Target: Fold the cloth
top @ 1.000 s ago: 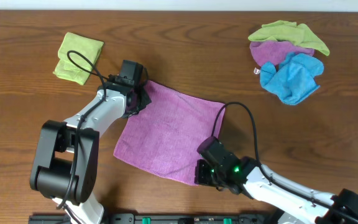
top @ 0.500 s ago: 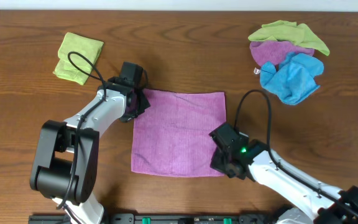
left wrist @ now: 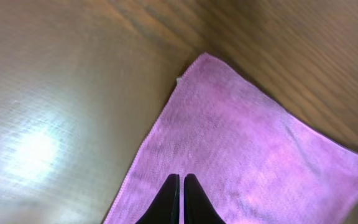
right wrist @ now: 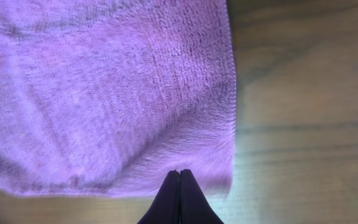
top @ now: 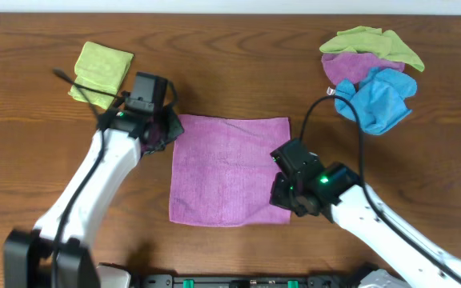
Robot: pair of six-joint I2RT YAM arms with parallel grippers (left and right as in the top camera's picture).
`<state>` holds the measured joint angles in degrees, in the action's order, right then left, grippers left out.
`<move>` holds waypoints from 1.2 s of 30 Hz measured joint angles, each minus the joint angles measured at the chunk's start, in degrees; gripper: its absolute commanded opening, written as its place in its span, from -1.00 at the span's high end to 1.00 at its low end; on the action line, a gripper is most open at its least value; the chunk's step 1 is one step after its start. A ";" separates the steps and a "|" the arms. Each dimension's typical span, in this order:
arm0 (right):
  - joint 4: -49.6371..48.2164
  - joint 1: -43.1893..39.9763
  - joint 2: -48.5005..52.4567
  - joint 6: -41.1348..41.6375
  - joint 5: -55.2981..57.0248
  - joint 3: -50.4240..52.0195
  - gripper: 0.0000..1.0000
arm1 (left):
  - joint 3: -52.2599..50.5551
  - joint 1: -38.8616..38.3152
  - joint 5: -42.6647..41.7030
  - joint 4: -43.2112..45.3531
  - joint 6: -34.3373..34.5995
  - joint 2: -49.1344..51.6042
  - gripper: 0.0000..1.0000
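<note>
Left jaws have lifted, closed; purple cloth [top: 229, 170] lies flat.

A brown wooden table [top: 230, 64] with darker grain fills the scene. Its far edge meets a thin pale strip [top: 230, 6] – a black rail [top: 238, 281] runs along the near edge. Soft white glare [left wrist: 36, 152] lies on the varnished wood at the left.

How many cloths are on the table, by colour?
Purple: 2 (flat cloth, purple pile cloth)
Green: 2 (folded cloth, green pile cloth)
Blue: 1 (blue pile cloth)
Total: 5
</note>
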<state>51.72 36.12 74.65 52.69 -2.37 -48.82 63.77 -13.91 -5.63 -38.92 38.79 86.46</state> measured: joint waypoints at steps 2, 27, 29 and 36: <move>3.08 0.00 -2.01 -0.22 0.02 -1.01 0.70 | 0.07 0.00 -0.02 -3.26 -0.04 -3.19 0.88; -4.90 -0.85 -4.98 -2.32 -9.46 12.81 0.39 | -11.61 0.28 -8.13 -19.08 -0.26 -7.80 -0.05; -4.94 -2.10 -4.98 -2.32 -10.03 13.00 0.38 | -16.00 0.28 -9.38 -17.59 -0.59 -7.78 0.08; -5.05 -5.44 -4.98 -2.97 -10.58 13.05 0.36 | -23.89 -0.68 -11.19 -13.44 -1.11 -7.72 0.11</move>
<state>46.68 30.68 69.67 49.71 -12.95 -35.77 39.88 -14.59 -16.82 -52.36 37.67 78.74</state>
